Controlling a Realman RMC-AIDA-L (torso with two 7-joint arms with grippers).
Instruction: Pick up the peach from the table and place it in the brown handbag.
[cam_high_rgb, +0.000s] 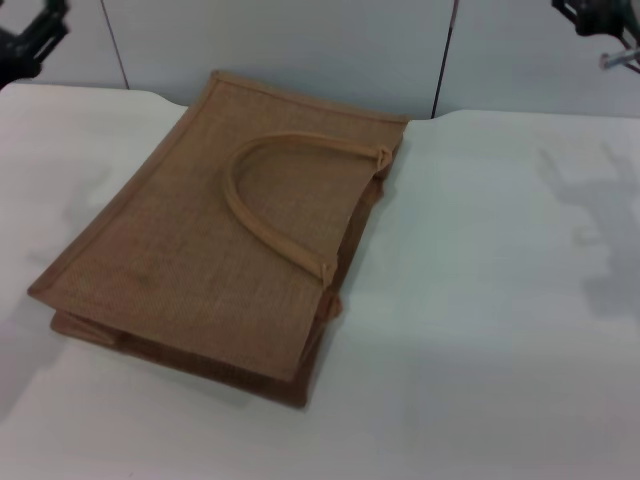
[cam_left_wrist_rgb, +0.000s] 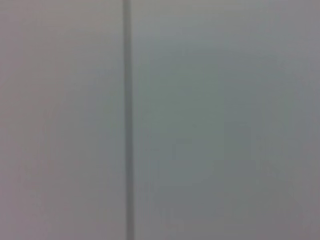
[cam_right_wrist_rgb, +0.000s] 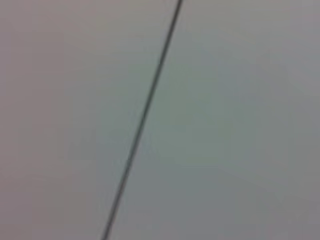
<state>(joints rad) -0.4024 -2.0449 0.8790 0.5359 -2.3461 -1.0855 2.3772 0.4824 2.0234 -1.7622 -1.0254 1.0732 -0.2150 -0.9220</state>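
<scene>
Brown handbag flat mid-table; right side open

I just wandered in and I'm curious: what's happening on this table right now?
Nothing is being handled at this moment. A brown handbag lies flat on its side on the white table, one loop handle resting on top. The robot's left tool and right tool are raised at the far corners, away from the bag. No peach shows in any view, and both wrist cameras see only a plain pale surface with a dark seam.
</scene>
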